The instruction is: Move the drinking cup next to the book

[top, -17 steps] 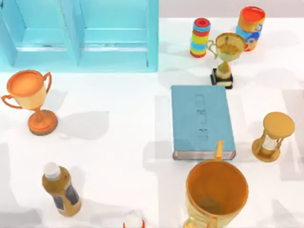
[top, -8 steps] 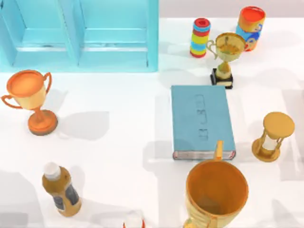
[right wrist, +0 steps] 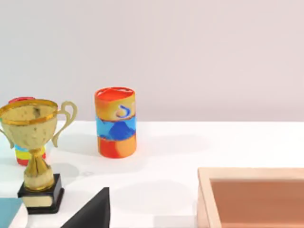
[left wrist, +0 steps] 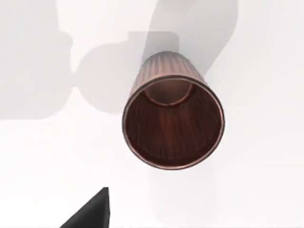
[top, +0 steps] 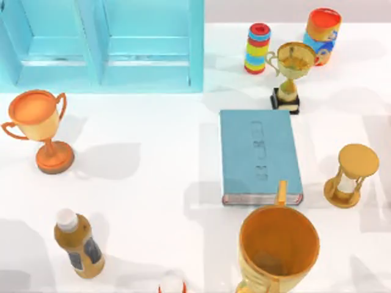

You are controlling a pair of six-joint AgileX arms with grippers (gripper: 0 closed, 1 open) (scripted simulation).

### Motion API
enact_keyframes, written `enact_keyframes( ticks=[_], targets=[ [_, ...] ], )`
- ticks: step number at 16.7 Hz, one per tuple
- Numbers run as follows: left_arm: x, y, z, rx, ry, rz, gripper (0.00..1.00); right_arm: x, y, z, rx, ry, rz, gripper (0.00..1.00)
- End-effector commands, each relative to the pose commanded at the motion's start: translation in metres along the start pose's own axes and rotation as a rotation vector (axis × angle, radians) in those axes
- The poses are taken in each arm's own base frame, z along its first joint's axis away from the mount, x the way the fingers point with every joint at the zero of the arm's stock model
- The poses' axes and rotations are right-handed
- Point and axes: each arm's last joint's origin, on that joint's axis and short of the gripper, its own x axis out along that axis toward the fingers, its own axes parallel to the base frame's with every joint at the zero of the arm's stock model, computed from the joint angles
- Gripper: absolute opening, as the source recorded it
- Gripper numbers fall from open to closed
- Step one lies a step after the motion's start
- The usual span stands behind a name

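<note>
A white table [top: 153, 201] is carrying a light-blue cabinet [top: 101, 46] at the back left, and the teal book [top: 259, 155] is lying flat right of centre. A large orange mug [top: 278, 250] is standing just in front of the book, a gold trophy [top: 292, 73] just behind it, and an hourglass [top: 351, 176] to its right. An orange trophy [top: 38, 128] and a brown bottle [top: 78, 243] are standing at the left.

In the left wrist view the drinking cup [left wrist: 173, 118] is standing upright on the table, its open mouth facing the camera, with a dark fingertip [left wrist: 92, 211] of the left gripper apart from it. Whether either gripper is spread or pressed together cannot be told. The right wrist view is looking past the gold trophy toward a striped can [right wrist: 115, 121].
</note>
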Motion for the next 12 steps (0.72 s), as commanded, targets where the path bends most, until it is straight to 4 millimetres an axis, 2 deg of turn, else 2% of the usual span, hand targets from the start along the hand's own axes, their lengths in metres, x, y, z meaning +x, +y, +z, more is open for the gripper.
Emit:
enact_keyframes(
  ticks=[8,12],
  targets=[
    [0.081,0.001,-0.002,-0.001,0.005,0.006,1.0,0.0,0.0,0.0,0.0,0.0,0.0,1.0],
    [0.089,-0.001,0.0,-0.001,0.002,0.003,1.0,0.0,0.0,0.0,0.0,0.0,0.0,1.0]
  ],
)
